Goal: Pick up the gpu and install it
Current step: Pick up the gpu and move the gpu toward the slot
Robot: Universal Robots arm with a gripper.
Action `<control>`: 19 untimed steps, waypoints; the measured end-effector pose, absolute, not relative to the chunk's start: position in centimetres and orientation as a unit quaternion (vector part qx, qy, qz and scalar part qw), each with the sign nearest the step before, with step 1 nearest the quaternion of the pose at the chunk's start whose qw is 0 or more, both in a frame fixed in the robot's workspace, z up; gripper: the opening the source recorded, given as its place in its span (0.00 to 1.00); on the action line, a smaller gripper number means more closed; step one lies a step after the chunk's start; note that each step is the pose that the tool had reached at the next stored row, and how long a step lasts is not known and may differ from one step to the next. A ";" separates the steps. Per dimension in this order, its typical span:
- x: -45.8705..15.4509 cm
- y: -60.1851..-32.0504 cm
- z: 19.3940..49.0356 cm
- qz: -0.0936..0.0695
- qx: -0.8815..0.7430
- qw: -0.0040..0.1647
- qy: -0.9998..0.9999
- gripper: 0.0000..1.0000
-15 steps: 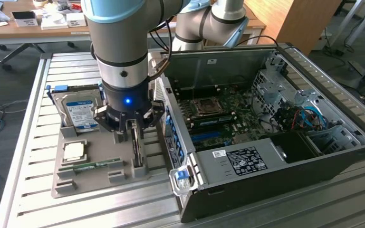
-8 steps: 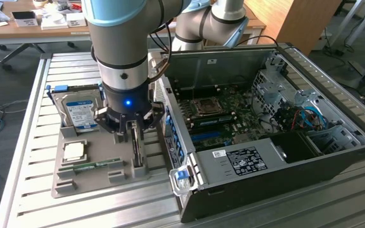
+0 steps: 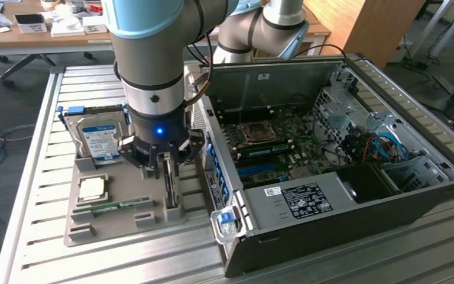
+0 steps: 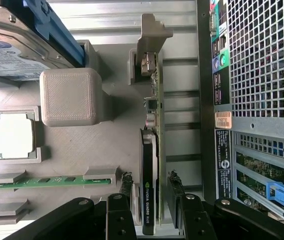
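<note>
The gpu (image 4: 150,200) stands on its edge in a slot of the grey holder tray (image 4: 81,150), with its green board, black cooler and silver bracket end (image 4: 149,45) seen edge-on. In the exterior view the gpu (image 3: 170,192) is a thin dark card under the arm. My gripper (image 4: 151,184) is lowered over it, one finger on each side of the card, and a small gap shows at both sides. The gripper (image 3: 166,170) is open and holds nothing.
The open computer case (image 3: 385,195) lies to the exterior view's right of the tray, close beside the gpu, with its motherboard (image 3: 271,133) and blue slots (image 3: 260,170) exposed. On the tray are a hard drive (image 3: 99,142), a processor (image 3: 93,188) and a memory stick (image 3: 121,205).
</note>
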State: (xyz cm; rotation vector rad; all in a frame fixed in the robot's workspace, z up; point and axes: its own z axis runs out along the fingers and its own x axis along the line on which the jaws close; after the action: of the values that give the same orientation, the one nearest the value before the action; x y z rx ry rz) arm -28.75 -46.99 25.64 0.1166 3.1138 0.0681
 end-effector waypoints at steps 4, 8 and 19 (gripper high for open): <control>-28.7 -47.0 25.6 0.022 0.037 0.013 0.999 0.42; -28.7 -47.0 25.6 0.022 0.037 0.013 0.999 0.42; -28.7 -47.0 25.2 0.022 0.037 0.013 0.999 0.42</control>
State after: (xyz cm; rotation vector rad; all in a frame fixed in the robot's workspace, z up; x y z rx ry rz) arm -28.74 -46.99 25.21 0.1166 3.1136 0.0683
